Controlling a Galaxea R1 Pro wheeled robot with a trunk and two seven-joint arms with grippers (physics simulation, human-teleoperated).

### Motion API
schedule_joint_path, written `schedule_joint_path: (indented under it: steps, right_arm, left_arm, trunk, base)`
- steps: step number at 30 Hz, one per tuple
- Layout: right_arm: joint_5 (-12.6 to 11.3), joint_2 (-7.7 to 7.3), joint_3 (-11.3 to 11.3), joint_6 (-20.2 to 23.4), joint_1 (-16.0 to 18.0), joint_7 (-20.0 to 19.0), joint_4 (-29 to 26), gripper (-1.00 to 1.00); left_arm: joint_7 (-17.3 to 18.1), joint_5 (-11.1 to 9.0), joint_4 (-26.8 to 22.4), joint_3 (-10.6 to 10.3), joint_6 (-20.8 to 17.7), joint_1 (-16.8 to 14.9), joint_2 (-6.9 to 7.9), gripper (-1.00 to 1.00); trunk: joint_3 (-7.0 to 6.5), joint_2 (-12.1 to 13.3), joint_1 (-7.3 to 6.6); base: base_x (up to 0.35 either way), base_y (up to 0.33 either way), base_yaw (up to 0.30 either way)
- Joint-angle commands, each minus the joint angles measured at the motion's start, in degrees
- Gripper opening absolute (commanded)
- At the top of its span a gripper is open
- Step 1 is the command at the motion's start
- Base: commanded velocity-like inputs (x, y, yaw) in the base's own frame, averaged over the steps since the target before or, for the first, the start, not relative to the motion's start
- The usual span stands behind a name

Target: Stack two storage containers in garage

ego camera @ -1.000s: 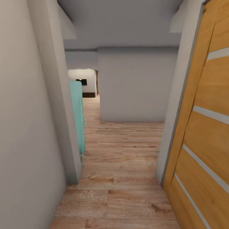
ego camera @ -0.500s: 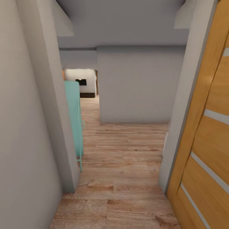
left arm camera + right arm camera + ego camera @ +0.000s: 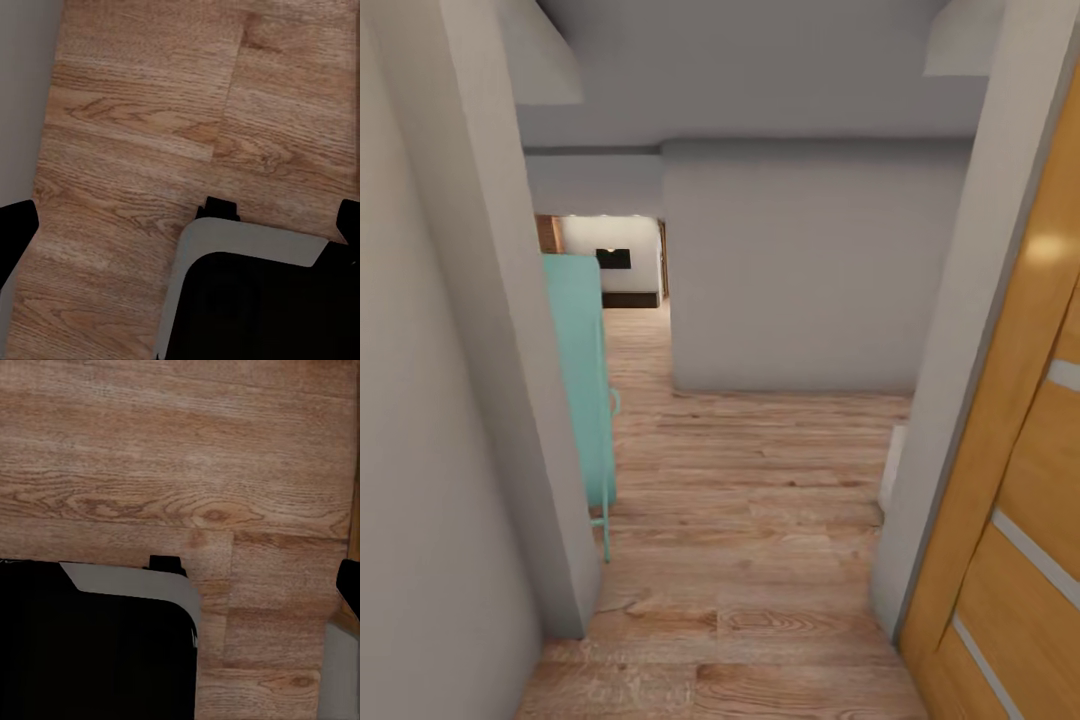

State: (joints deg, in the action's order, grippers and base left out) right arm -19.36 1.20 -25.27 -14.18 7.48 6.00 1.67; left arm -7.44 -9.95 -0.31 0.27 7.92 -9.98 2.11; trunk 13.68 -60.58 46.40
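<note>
No red-orange bins can be seen right now, so I cannot say where the two storage containers are. It looks like the robot is on its way through a narrow hallway, either going to fetch them or looking for the right room. Next it likely needs to roll straight ahead between the plain grey-white wall [image 3: 440, 420] and the closed orange wooden door with pale stripes [image 3: 1010, 500], without bumping either. A tall mint-green panel [image 3: 582, 370] stands just past the wall's corner. Underneath is a light brown wood-plank floor [image 3: 750, 520], not grey concrete. Both tools are open.
</note>
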Motion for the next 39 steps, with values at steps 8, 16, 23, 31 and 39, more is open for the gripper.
schedule_joint_path:
  steps: [8,16,23,31,39]
  right_arm:
    - [-0.5,0.27,-0.48,-0.17,0.07,0.06,0.25,1.0]
    - [-0.5,0.28,-0.48,-0.29,0.07,0.14,0.19,1.0]
    - [-0.5,0.13,-0.48,-0.3,0.07,0.15,0.19,1.0]
    - [-0.5,0.15,-0.48,-0.32,0.07,0.2,0.18,1.0]
    - [-0.5,0.12,-0.45,-0.32,0.07,0.2,0.18,1.0]
  left_arm:
    - [-0.03,-0.33,0.04,-0.02,0.17,-0.04,-0.08,1.0]
    - [-0.03,-0.33,0.04,-0.01,0.17,-0.04,-0.05,1.0]
    - [-0.01,-0.33,0.04,-0.01,0.17,-0.04,-0.01,1.0]
    - [-0.03,-0.33,0.04,-0.01,0.17,-0.04,-0.01,1.0]
    - [-0.03,-0.33,0.04,-0.01,0.17,-0.04,-0.01,1.0]
  trunk:
    - [0.07,-0.05,0.04]
    - [0.07,-0.05,0.04]
    - [0.07,-0.05,0.04]
    - [0.07,-0.05,0.04]
    - [0.07,-0.05,0.04]
  base:
    - [0.326,0.0,0.0]
    - [0.326,0.0,0.0]
    - [0.326,0.0,0.0]
    - [0.326,0.0,0.0]
    - [0.326,0.0,0.0]
